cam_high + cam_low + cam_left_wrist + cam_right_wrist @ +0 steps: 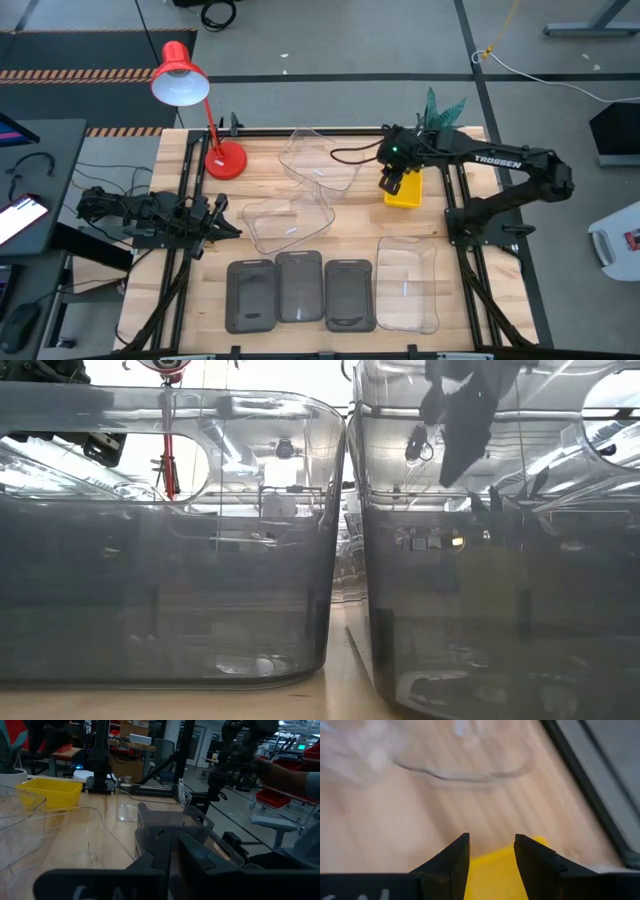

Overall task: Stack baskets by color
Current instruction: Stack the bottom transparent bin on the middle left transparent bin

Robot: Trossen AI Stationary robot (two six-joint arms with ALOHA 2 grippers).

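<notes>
Yellow basket (403,190) found directly under right gripper (391,183), at table's far right side, beside plant (437,108). Jaws seen parted in right wrist view, yellow plastic between fingertips (462,851), nothing yet gripped. Bin judged light, stiff, smooth-walled; rim or short wall best pinched. Left gripper (222,218) parked at left edge, shut, empty. Grey baskets (300,293) lined along near edge, clear baskets (288,224) scattered. Low view blocked by grey walls; high view gives full layout.
</notes>
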